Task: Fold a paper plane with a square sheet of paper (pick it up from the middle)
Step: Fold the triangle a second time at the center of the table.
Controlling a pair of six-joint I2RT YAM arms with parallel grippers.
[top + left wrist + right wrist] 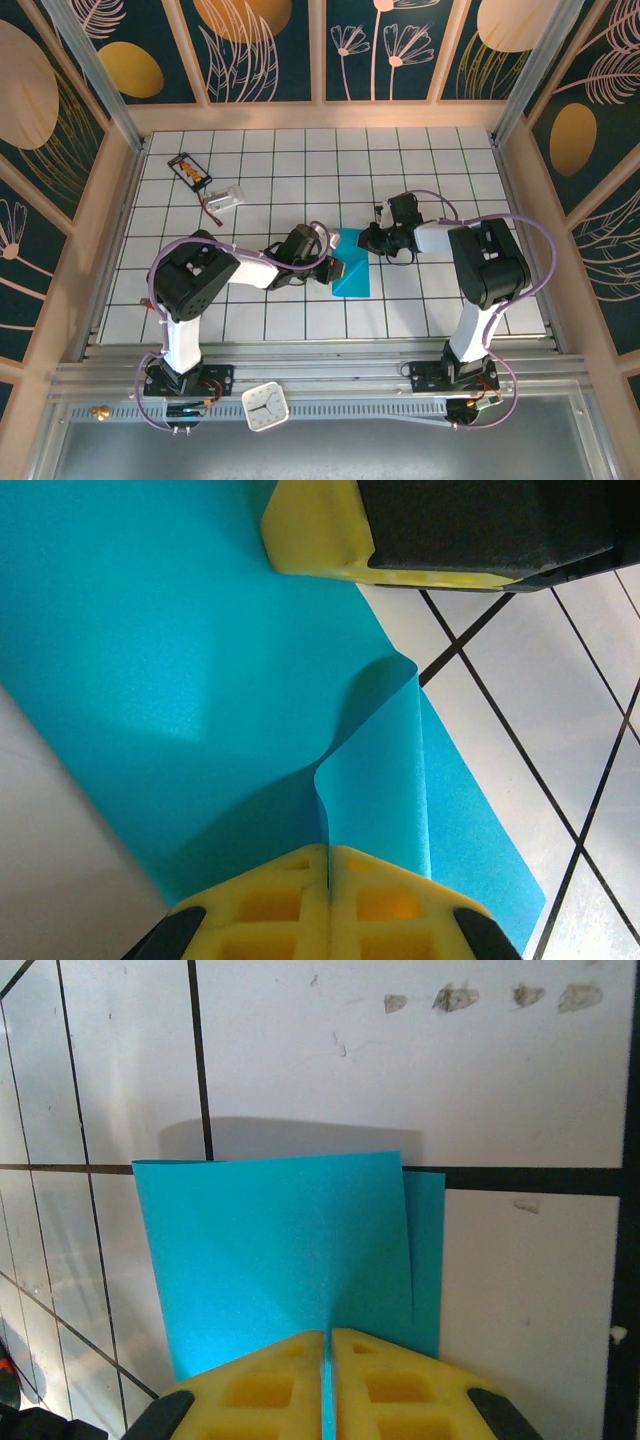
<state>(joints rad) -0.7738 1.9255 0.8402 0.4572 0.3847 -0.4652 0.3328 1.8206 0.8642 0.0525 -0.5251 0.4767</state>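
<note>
The square sheet of paper (352, 272) is teal-blue and lies folded over on the white tiles between the two arms. No pointed paper plane is in view. My left gripper (335, 266) is at the sheet's left edge. In the left wrist view it (328, 852) is shut on a raised, curling flap of the sheet (375, 780). My right gripper (370, 240) is at the sheet's far end. In the right wrist view it (327, 1336) is shut on the sheet's (270, 1250) edge, and a lower layer peeks out on the right. A right-gripper finger (320, 530) rests over the paper.
A small black card with orange marks (190, 170) and a white object (228, 197) lie at the far left. A small clock (265, 406) sits on the near rail. Wooden walls ring the tiled floor (450, 180).
</note>
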